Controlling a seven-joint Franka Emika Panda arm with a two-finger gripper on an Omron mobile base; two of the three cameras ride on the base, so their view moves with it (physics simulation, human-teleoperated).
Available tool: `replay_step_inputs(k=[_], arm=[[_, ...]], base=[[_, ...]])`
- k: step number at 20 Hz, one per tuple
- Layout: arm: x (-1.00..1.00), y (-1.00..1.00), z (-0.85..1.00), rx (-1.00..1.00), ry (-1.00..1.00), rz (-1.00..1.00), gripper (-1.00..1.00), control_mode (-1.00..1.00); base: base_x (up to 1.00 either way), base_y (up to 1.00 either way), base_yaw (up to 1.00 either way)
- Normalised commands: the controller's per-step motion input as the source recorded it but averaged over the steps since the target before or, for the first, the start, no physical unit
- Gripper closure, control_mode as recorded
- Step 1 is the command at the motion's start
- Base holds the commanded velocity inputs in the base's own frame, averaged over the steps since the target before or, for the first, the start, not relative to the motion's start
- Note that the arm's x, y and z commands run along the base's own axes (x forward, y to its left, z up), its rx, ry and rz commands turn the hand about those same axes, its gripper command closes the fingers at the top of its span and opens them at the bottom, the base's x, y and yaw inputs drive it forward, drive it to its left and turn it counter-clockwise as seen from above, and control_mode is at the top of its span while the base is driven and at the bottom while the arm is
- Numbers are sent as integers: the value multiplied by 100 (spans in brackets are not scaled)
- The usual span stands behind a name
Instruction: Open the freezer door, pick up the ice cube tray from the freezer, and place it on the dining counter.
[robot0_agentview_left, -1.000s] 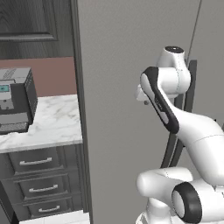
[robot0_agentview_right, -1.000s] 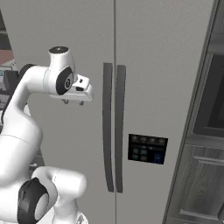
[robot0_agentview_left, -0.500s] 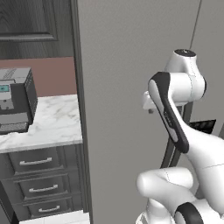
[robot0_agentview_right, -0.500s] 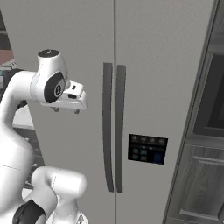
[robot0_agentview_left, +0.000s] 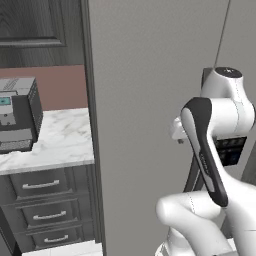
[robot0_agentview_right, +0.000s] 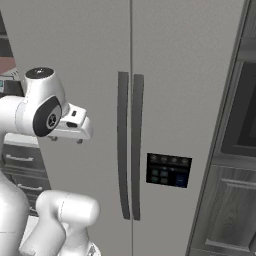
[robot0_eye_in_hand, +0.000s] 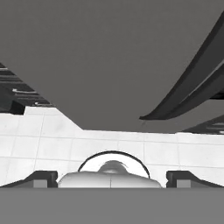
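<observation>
The freezer (robot0_agentview_right: 65, 45) is shut: both tall grey doors sit flush, their two dark bar handles side by side at the middle seam. The step in hand is the first one, opening the door (robot0_agentview_left: 150, 75), and it looks barely begun. The tray is not to be seen; it is presumably inside, behind the closed panel, and the dining counter lies out of frame.

The gripper (robot0_agentview_right: 65, 141) hangs off the white wrist in front of the left door, well apart from the left handle (robot0_agentview_right: 123, 145) and to its left. In the hand view the two dark fingertips (robot0_eye_in_hand: 40, 178) stand at the far left and far right of the bottom edge, so the fingers are wide apart with nothing between them. That view looks down the door face to the tiled floor, with both handle bars (robot0_eye_in_hand: 188, 87) running off to the upper right.

Next, I judge, the hand must swing right toward the seam, turn so its fingers straddle the left bar, close on it, then pull outward in an arc about the door's left edge.

Against a second ago, the arm has drawn its elbow down and back and the wrist has sunk lower on the door, while the fingers have spread from part-closed to full width. The doors have not moved.

To the left, a dark appliance (robot0_agentview_left: 17, 120) sits on the marble worktop (robot0_agentview_left: 65, 140) over drawers.
</observation>
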Motion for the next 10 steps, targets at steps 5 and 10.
replay_step_inputs(k=[5, 10], arm=[[-38, 0, 0, 0, 0, 0, -100, -100], [-44, 0, 0, 0, 0, 0, -100, -100]], base=[[0, 0, 0], [0, 0, 0]])
